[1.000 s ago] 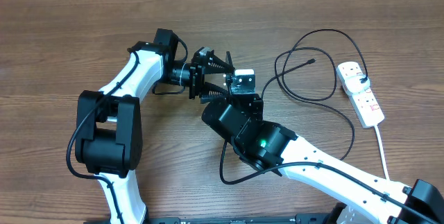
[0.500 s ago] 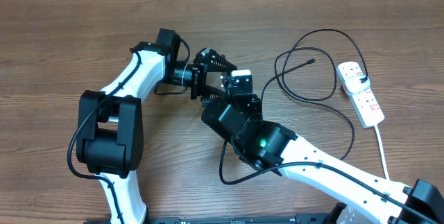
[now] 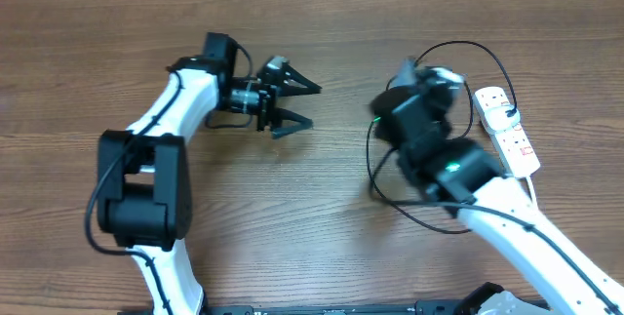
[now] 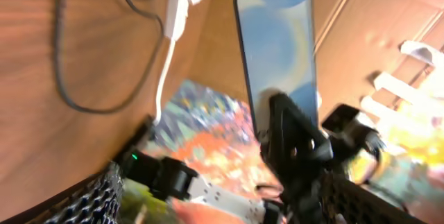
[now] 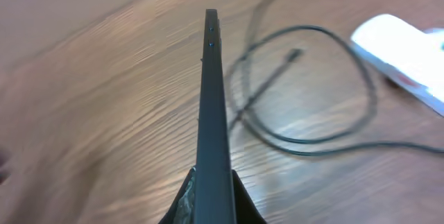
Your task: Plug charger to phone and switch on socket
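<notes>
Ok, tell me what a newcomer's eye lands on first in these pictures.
First the phone, held edge-on above the table by the right gripper, right of centre near the looped charger. Then the left gripper, wide open and empty, left of centre. The white socket lies on the far right of the table.
</notes>
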Robot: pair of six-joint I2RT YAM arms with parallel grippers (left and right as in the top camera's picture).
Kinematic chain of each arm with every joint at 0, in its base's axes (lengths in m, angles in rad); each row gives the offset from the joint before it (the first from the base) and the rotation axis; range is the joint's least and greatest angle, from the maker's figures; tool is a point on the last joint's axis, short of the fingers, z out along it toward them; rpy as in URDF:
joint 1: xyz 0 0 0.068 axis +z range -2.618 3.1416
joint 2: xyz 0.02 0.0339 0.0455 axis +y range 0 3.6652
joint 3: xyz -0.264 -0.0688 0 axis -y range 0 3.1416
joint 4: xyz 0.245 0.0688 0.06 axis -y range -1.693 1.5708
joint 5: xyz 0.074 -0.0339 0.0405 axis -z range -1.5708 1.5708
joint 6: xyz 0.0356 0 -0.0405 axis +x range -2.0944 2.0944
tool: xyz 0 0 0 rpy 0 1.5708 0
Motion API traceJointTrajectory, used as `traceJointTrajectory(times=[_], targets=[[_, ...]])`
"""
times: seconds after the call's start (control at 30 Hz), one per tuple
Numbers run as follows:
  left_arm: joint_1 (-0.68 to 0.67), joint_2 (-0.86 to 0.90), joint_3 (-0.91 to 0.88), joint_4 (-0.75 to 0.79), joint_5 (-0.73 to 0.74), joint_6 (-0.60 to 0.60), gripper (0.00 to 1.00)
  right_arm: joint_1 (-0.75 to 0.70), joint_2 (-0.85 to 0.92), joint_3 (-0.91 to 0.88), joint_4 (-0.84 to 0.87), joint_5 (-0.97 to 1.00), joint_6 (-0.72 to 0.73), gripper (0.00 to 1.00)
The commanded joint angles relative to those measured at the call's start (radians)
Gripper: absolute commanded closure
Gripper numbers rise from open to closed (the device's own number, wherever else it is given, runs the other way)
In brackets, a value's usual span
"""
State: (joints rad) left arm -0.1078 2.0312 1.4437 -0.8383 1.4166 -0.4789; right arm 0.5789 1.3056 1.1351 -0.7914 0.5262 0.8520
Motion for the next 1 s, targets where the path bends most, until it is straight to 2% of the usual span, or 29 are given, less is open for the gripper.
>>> traceJointTrajectory(times=[0.0, 0.1, 0.2, 0.37, 0.5, 0.6, 0.73, 0.8, 0.87, 0.97], targets=[[0.067, -0.151, 0.021, -0.023, -0.137, 0.067, 0.08, -0.099, -0.028, 0.04, -0.023, -0.112, 0.132, 0.96], [0.119, -0.276, 0.021, -0.09, -0.297, 0.099, 0.09, -0.175, -0.026, 0.03, -0.024, -0.243, 0.193, 0.96], [0.166, -0.431, 0.021, -0.18, -0.518, 0.111, 0.1, -0.221, -0.025, 0.015, 0.001, -0.351, 0.238, 0.96], [0.198, -0.701, 0.021, -0.291, -0.825, 0.108, 0.24, -0.227, -0.021, -0.027, 0.147, -0.573, 0.248, 0.96], [0.198, -0.903, 0.021, -0.354, -1.059, 0.048, 0.25, -0.226, 0.006, -0.038, 0.267, -0.795, 0.248, 0.96], [0.199, -1.05, 0.016, -0.402, -1.208, -0.05, 0.24, -0.226, 0.04, -0.038, 0.311, -0.843, 0.24, 0.96], [0.199, -1.186, -0.01, -0.457, -1.345, -0.172, 0.2, -0.226, 0.087, -0.039, 0.324, -0.884, 0.2, 0.96], [0.199, -1.246, -0.05, -0.472, -1.403, -0.254, 0.13, -0.226, 0.108, -0.039, 0.348, -0.982, 0.128, 0.96], [0.199, -1.303, -0.134, -0.45, -1.416, -0.353, 0.0, -0.225, 0.121, -0.04, 0.389, -1.115, 0.03, 0.96], [0.199, -1.328, -0.258, -0.364, -1.331, -0.432, 0.0, -0.225, 0.122, -0.043, 0.409, -1.175, -0.07, 0.96]])
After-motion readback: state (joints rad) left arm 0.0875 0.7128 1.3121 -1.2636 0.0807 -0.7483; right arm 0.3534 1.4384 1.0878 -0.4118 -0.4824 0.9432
